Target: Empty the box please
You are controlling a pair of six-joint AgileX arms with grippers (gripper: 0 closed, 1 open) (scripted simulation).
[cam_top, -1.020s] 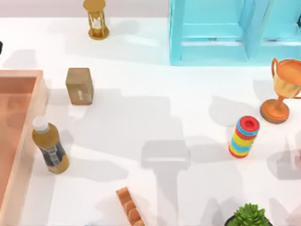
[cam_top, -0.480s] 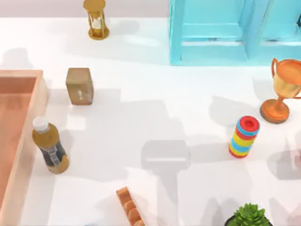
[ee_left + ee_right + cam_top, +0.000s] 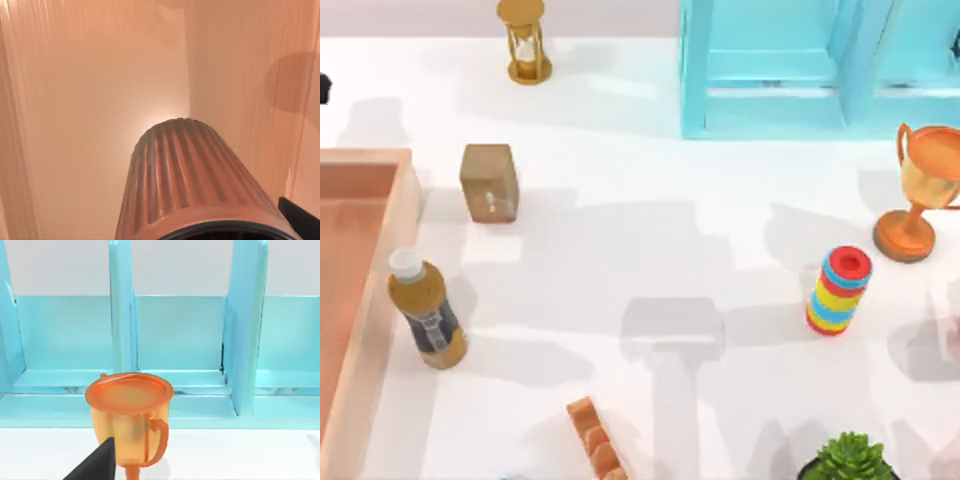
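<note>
The white table (image 3: 650, 250) is seen from above, with a light blue framed structure (image 3: 770, 90) at its far edge and the box (image 3: 360, 160) cut off by the left edge. In the left wrist view, the box's salmon floor and walls (image 3: 90, 100) are looked down into, one inner corner being visible. A ribbed orange cylinder (image 3: 190, 180) is seen close against the camera, between it and the box floor. A dark part of the left gripper (image 3: 300, 217) is seen just beside the cylinder, so the gripper is placed over the box's inside. Whether it is spread or pinching the cylinder cannot be told.

A dark tip of the right gripper (image 3: 97, 465) is seen near an orange trophy (image 3: 129, 415), which stands on the table's right side before the blue structure. Its state cannot be told either.

Outside the box, a brown bottle (image 3: 426, 310) is standing just beside the right wall, with a tan block (image 3: 488, 182) farther back.
</note>
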